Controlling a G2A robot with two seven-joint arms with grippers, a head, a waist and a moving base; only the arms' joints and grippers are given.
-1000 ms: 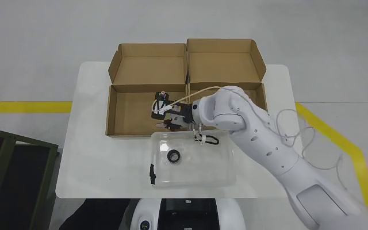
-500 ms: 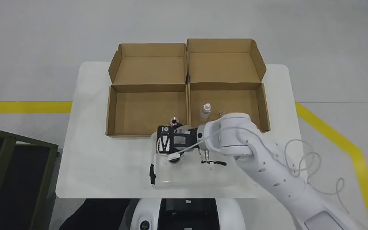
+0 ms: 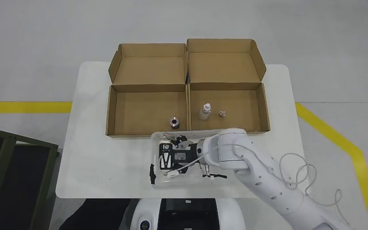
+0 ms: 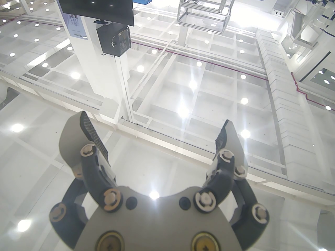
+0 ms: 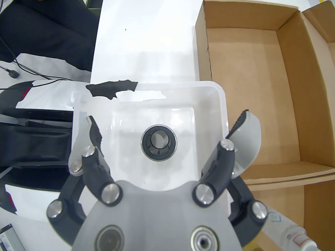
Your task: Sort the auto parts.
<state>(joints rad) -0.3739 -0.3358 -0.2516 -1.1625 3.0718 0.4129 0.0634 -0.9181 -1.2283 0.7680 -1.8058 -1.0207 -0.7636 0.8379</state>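
With its jaws spread and the ring (image 5: 158,142) centred between them, the right gripper (image 5: 167,121) could strike the bin (image 5: 223,97) rim under one jaw if lowered.

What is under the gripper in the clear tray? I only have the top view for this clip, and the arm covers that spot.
Observer: In the right wrist view, a black ring-shaped part lies on the floor of the clear tray, below the right gripper.
Reviewer: Is it gripped?
Observer: No. The jaws are open and stand clear of the ring on both sides.
Reviewer: And the other arm?
Observer: The left wrist view shows the left gripper open and empty, pointing up at the ceiling.
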